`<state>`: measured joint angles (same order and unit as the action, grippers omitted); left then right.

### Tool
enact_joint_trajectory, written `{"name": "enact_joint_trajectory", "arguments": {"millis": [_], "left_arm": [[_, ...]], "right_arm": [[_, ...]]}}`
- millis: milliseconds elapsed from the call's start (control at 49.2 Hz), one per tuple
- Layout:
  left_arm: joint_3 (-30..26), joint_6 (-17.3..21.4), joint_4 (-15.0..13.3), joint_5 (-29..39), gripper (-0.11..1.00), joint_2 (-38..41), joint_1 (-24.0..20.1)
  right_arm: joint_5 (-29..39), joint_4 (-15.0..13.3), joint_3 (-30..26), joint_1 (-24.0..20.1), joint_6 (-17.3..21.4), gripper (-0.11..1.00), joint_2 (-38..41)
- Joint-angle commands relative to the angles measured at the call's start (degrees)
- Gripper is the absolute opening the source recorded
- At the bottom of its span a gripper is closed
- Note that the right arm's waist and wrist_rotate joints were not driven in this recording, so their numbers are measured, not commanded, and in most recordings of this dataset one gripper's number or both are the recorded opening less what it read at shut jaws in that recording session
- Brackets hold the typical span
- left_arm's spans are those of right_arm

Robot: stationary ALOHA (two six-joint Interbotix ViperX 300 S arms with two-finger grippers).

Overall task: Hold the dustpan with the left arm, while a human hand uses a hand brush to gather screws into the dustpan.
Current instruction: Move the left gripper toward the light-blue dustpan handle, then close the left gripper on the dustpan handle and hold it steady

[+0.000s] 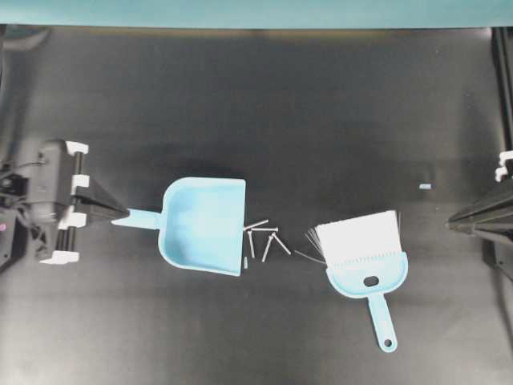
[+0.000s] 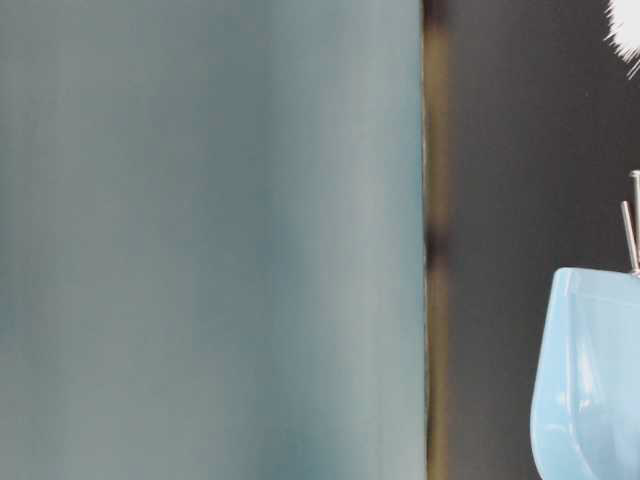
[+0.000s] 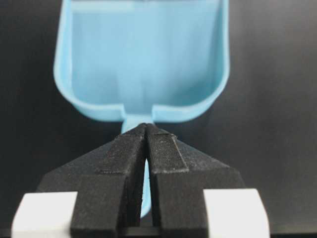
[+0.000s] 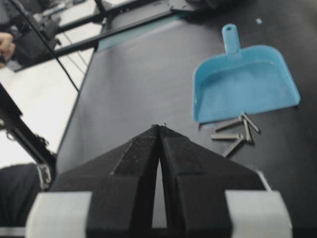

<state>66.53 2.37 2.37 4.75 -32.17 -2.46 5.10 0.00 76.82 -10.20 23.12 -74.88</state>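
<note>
The light blue dustpan (image 1: 200,226) lies flat on the black table, left of centre, with its wide edge facing right. My left gripper (image 1: 120,214) is shut above the tip of its short handle (image 1: 143,218). In the left wrist view the gripper (image 3: 146,126) is above the handle and the dustpan (image 3: 143,59) lies just ahead. Several silver screws (image 1: 264,238) lie at the wide edge. The hand brush (image 1: 365,249) rests right of them, bristles toward the top of the overhead view. My right gripper (image 1: 453,220) is shut and empty at the right edge. The human hand is in view at the top left of the right wrist view.
A tiny pale blue fleck (image 1: 425,186) lies at the right, near the right arm. The right wrist view shows the right gripper (image 4: 159,128) above the table, with the dustpan (image 4: 242,82) and screws (image 4: 235,131) ahead. A teal wall (image 2: 200,240) fills most of the table-level view.
</note>
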Motion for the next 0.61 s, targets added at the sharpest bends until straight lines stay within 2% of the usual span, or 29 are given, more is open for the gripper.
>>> {"name": "enact_joint_trajectory", "arguments": {"millis": [0,163,203,325,427,467,528,589], "left_arm": [[-0.6,0.9,0.3,-2.5,0.0,3.1,-0.7],[-0.4,2.8,0.3,-7.0,0.01,8.3,-1.8],[-0.3,3.1,0.2,-8.3,0.04,9.6,-2.4],[1.6,3.5,0.3,-13.2,0.35,11.4,-2.9],[4.7,3.3,0.3,-22.1,0.68,12.9,-3.2],[6.2,2.9,0.3,-25.8,0.78,13.5,-3.3],[7.6,2.5,0.3,-30.2,0.88,14.9,-3.3],[8.3,2.5,0.3,-32.8,0.88,16.3,-3.3]], "right_arm": [[3.5,0.1,0.0,0.0,0.0,0.0,-1.3],[8.3,0.1,0.7,0.0,0.0,0.0,-4.4],[9.1,0.1,1.1,0.0,0.1,0.0,-5.3],[9.8,0.1,2.6,0.0,0.0,0.0,-7.7],[9.4,-0.1,4.1,0.0,0.0,0.0,-8.9],[9.1,-0.1,4.4,0.0,0.1,0.0,-9.2],[9.1,-0.2,4.6,0.0,0.0,0.0,-9.3],[9.1,-0.2,4.6,0.0,0.0,0.0,-9.4]]}}
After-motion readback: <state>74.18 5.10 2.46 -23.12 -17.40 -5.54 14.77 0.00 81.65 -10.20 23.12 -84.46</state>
